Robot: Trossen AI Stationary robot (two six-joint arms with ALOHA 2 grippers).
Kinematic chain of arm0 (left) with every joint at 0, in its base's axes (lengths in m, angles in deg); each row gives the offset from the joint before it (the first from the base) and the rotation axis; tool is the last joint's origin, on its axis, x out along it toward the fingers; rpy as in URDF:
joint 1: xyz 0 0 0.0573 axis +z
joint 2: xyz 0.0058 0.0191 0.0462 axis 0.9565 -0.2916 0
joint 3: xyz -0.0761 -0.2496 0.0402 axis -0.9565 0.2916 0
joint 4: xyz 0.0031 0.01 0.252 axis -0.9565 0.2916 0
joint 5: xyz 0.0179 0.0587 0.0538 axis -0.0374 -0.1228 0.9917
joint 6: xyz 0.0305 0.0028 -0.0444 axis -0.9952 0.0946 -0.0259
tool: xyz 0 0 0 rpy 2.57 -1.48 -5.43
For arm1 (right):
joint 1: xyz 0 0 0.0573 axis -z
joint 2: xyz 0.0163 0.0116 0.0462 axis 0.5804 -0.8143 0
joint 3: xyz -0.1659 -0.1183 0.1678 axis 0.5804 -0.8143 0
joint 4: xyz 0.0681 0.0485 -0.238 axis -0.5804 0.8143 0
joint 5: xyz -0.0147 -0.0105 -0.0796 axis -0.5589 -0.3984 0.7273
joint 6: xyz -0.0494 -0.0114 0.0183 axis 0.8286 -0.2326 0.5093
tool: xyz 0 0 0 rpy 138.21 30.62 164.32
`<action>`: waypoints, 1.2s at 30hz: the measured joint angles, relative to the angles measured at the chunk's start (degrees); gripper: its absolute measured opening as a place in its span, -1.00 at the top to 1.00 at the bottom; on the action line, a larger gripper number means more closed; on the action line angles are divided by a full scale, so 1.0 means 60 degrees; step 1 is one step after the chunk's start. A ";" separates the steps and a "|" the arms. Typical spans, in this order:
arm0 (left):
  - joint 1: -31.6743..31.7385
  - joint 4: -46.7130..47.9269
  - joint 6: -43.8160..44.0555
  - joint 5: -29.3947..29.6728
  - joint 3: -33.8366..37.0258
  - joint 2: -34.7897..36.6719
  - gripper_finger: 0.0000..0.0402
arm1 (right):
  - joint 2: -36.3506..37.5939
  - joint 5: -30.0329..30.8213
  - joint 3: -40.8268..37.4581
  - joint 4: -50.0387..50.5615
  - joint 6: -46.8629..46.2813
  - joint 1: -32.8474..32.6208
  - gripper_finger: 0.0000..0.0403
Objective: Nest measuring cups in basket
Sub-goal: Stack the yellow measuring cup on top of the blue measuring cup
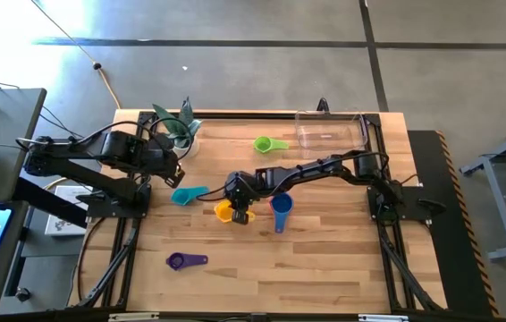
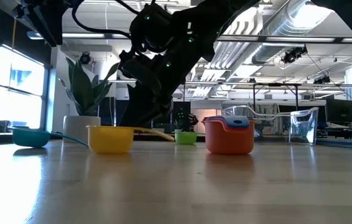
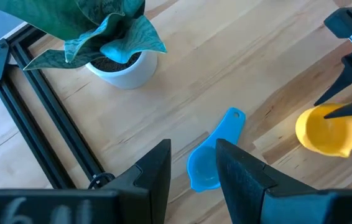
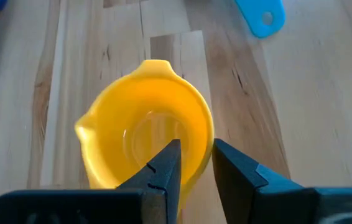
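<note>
Right gripper (image 4: 191,165) pinches the yellow cup's (image 4: 145,118) rim — five, perhaps six, measuring cups; one basket (image 1: 332,131).

Right end effector (image 1: 238,212) at yellow cup (image 1: 223,211)

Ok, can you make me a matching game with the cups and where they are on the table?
Things:
1. yellow cup
2. green cup
3. purple cup
4. teal cup

Places:
A. alone, near the table's front edge
B. beside the clear basket
C. its wall between the right gripper's jaws
D. closest to the left gripper, near the plant pot

Pairs: 1-C, 2-B, 3-A, 4-D
</note>
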 joint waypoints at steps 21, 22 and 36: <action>0.0000 0.0004 -0.0168 0.0040 0.0000 0.0000 0.43 | 0.0076 -0.0054 0.0000 0.0437 -0.2194 0.0021 0.99; 0.0000 0.0004 -0.0168 0.0040 0.0000 0.0000 0.43 | 0.0119 -0.0046 0.0000 0.0472 -0.2387 0.0017 0.99; 0.0000 0.0000 -0.1445 0.0160 0.0000 0.0003 0.43 | 0.1596 0.1789 0.0000 0.1439 -0.5400 -0.0597 1.00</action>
